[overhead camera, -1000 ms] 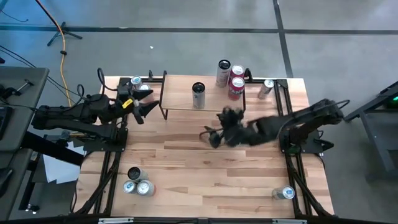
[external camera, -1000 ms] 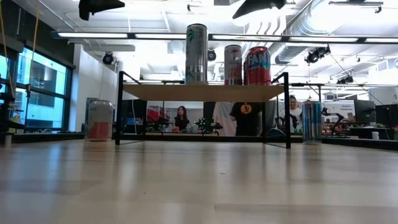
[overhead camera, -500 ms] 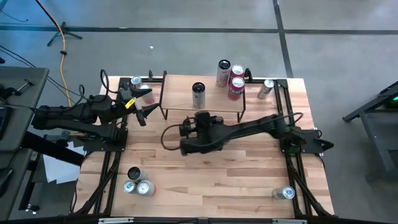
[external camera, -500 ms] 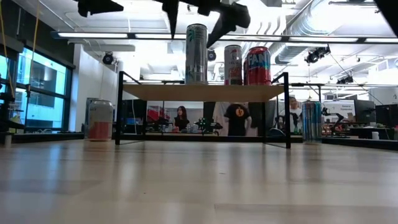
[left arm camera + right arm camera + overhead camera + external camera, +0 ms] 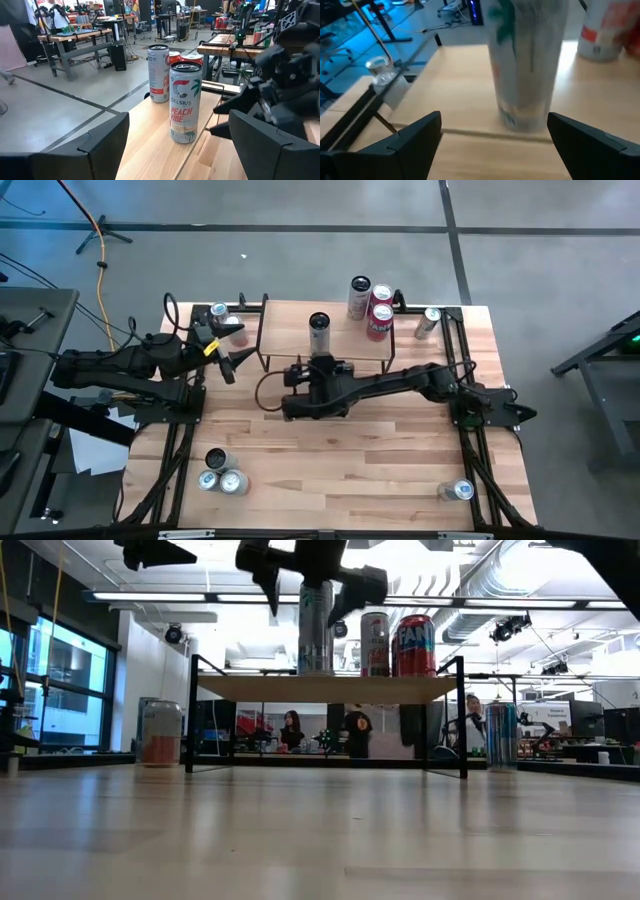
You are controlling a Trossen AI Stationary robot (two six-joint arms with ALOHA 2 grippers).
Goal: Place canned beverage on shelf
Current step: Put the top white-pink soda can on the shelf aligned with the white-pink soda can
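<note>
On the shelf [image 5: 325, 345], the can [image 5: 319, 333] stands seemingly just ahead of right gripper's [image 5: 318, 363] wide, empty jaws.

The whole surface [image 5: 330, 440] is seen from straight above in the high view. It is seen from board level in the low view, facing the room. Close up, the tall can [image 5: 185, 101] on the shelf [image 5: 325, 345] is caught by both wrist views, from different sides.

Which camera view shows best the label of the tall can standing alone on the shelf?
The left wrist view: the tall can faces it, label readable. The right wrist view blurs it; the low view shows it distant; the high view mostly its lid.
</note>
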